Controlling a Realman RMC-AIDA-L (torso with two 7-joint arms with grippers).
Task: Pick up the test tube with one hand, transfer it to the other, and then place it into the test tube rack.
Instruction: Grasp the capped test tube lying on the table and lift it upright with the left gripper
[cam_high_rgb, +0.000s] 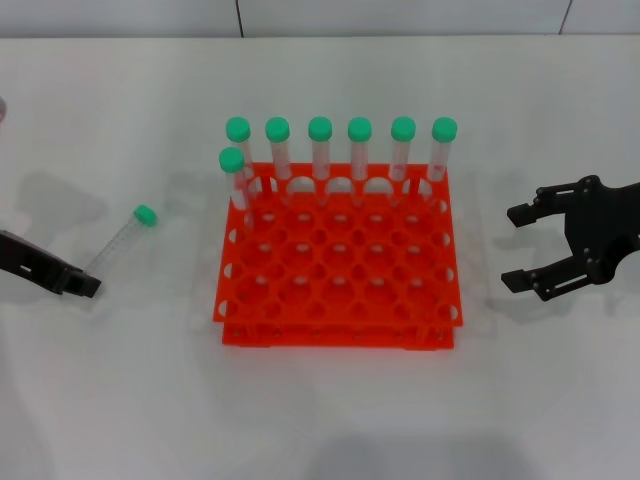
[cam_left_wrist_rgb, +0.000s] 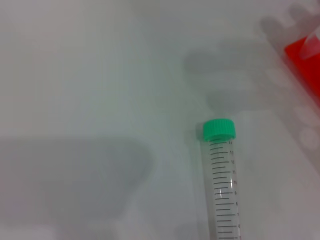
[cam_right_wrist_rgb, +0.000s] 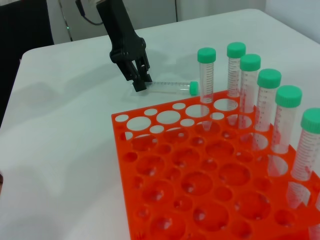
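Slim clear plastic test tube with green cap is lying flat on the white worktop, left of the orange-red holed plastic rack, its bottom end just beside the left black pincer, cap pointing away; that pincer is partly spread. Right black pincer is hovering spread, well apart beyond the rack, so the left arm is nearer.

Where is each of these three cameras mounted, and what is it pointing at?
Head: above, looking down at the test tube rack; left gripper and open right gripper show.
Left wrist: close over the lying test tube; no fingers visible.
Right wrist: low beside the rack, facing the left gripper.
All three views share that tube.
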